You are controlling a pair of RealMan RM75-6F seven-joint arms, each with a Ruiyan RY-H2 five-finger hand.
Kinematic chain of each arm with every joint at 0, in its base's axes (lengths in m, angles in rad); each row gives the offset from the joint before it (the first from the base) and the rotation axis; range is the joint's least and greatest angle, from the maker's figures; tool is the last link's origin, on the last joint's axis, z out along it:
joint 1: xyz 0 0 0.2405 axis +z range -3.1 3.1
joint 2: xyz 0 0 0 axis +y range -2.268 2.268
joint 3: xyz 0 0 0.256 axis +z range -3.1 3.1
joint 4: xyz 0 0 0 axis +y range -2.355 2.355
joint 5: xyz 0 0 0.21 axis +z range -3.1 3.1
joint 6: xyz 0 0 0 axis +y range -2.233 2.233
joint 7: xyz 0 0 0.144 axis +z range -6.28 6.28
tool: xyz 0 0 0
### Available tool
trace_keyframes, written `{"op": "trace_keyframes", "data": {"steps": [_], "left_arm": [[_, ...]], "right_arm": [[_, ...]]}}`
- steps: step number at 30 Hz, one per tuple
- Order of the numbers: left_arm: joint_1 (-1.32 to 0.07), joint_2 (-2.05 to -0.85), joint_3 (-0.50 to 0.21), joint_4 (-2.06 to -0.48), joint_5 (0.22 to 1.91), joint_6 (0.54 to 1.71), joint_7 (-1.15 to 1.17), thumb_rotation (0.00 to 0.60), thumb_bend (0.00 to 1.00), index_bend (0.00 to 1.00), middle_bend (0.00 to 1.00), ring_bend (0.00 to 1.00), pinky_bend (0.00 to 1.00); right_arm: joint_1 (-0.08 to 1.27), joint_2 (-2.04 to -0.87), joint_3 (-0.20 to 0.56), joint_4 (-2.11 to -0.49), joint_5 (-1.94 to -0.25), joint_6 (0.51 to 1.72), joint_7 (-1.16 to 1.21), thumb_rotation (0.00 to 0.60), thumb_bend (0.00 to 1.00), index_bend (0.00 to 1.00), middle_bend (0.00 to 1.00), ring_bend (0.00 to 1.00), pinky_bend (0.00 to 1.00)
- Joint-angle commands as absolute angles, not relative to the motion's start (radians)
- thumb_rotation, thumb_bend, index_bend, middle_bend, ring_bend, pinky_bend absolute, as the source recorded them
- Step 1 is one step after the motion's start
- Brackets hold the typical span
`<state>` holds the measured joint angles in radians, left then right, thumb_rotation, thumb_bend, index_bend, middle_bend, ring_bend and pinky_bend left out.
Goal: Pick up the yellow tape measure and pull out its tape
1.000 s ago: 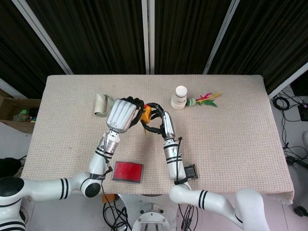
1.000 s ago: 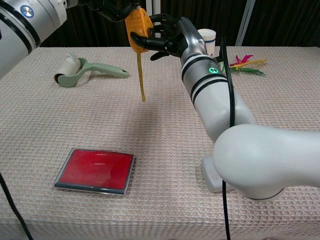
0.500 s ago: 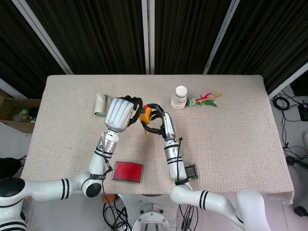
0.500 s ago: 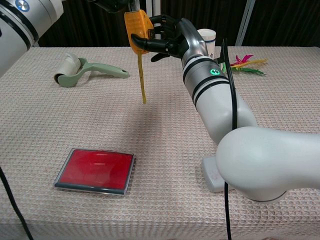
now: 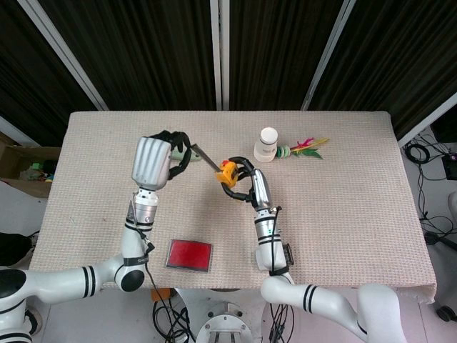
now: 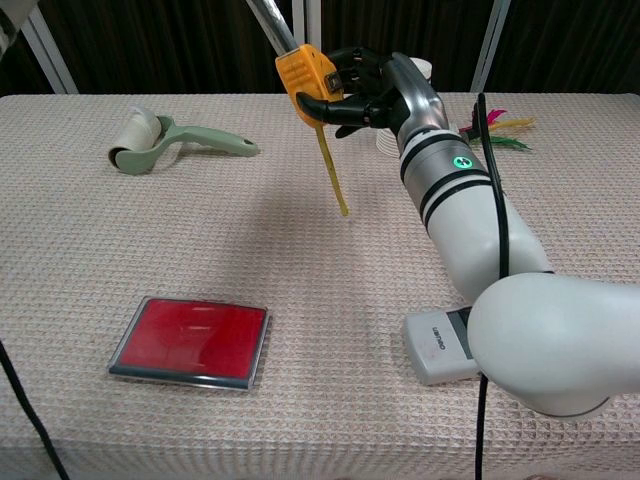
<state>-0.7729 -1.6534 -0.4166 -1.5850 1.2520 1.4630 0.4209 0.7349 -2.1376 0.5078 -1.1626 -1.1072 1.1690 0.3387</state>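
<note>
The yellow tape measure (image 5: 228, 171) (image 6: 310, 74) is held above the table, gripped by my right hand (image 5: 250, 184) (image 6: 378, 85). A grey length of tape (image 5: 206, 158) (image 6: 272, 20) runs out of it up and to the left. Its far end meets the fingers of my left hand (image 5: 156, 161), which pinches it. A thin yellow strap (image 6: 334, 172) hangs down from the case. The left hand is outside the chest view.
A green lint roller (image 6: 165, 140) lies at the back left. A red flat case (image 5: 189, 254) (image 6: 190, 340) sits near the front edge. A white bottle (image 5: 268, 143) and coloured feathers (image 5: 305, 147) (image 6: 495, 125) are at the back right. A grey device (image 6: 440, 345) lies by the right arm.
My left hand has moved left and away from the case, drawing the tape out. My right hand has shifted right with the tape measure in it.
</note>
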Motion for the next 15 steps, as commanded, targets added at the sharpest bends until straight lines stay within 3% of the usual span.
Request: {"op": "trace_keyframes", "data": {"steps": [1, 15], "left_arm": [[-0.754, -1.636, -0.439, -1.599, 1.248, 1.490, 0.406, 0.600, 0.54, 0.65, 0.64, 0.60, 0.79], [-0.690, -1.584, -0.491, -1.597, 1.220, 1.549, 0.311, 0.600, 0.54, 0.65, 0.64, 0.61, 0.79]], "right_arm": [[0.712, -2.128, 0.485, -1.156, -1.114, 1.178, 0.338, 0.600, 0.35, 0.88, 0.72, 0.64, 0.50], [0.644, -2.100, 0.451, -1.162, -1.140, 1.206, 0.366, 0.600, 0.36, 0.88, 0.72, 0.64, 0.50]]}}
